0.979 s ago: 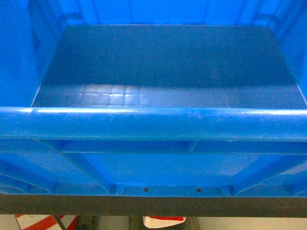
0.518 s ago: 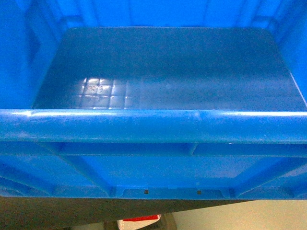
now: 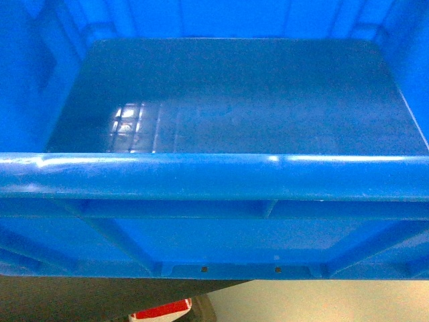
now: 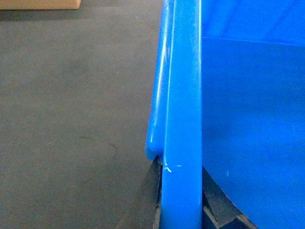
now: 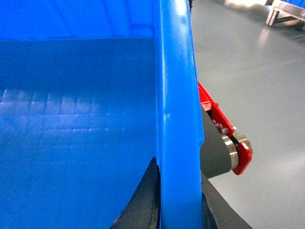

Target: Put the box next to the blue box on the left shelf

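Note:
The box [image 3: 214, 100], a large bright-blue open-top crate, fills the head view with its thick near rim [image 3: 214, 178] across the middle and ribbed outer wall below. Neither gripper shows there. In the left wrist view my left gripper [image 4: 181, 205] is shut on the box's left rim [image 4: 183, 95], one black finger [image 4: 147, 202] outside and one inside. In the right wrist view my right gripper [image 5: 178, 202] is shut on the right rim [image 5: 176, 86] in the same way. The other blue box and the left shelf are out of view.
A dark grey surface [image 4: 71, 119] lies left of the box, with a tan edge [image 4: 40, 4] at its far end. Below the box are pale floor [image 3: 335, 302] and a red object [image 3: 161, 310]. A red-and-grey wheel [image 5: 228, 152] and a metal frame [image 5: 286, 12] stand on grey floor.
The dark surface under the box's near wall has slid away to the left, uncovering pale floor at the lower right. The red object below has drifted left. Both grips are unchanged.

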Available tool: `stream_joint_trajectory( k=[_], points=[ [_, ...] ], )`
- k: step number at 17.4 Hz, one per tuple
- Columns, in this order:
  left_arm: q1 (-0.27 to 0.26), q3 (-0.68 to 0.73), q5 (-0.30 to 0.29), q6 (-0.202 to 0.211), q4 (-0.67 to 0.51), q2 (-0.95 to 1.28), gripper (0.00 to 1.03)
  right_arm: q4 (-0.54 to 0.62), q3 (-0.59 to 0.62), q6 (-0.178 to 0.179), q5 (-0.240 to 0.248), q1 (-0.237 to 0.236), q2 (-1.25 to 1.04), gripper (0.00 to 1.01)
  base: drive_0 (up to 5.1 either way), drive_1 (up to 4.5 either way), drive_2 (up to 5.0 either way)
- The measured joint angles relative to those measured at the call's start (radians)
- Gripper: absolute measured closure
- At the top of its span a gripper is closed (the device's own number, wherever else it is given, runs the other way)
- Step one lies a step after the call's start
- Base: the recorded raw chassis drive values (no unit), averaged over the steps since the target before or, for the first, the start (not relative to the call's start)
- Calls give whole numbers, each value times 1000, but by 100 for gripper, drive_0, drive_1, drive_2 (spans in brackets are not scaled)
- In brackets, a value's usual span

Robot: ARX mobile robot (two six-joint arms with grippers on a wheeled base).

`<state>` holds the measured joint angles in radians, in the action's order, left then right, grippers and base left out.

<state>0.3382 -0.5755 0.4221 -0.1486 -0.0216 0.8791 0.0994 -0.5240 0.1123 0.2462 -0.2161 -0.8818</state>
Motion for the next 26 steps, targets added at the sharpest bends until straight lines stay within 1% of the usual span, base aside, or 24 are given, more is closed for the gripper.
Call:
stream_joint_trajectory(
  k=[26],
  points=[
    [0,0,0,-1,1,0,94,-1,0,0,1,0,0,91,-163,-163,-163]
  ],
)
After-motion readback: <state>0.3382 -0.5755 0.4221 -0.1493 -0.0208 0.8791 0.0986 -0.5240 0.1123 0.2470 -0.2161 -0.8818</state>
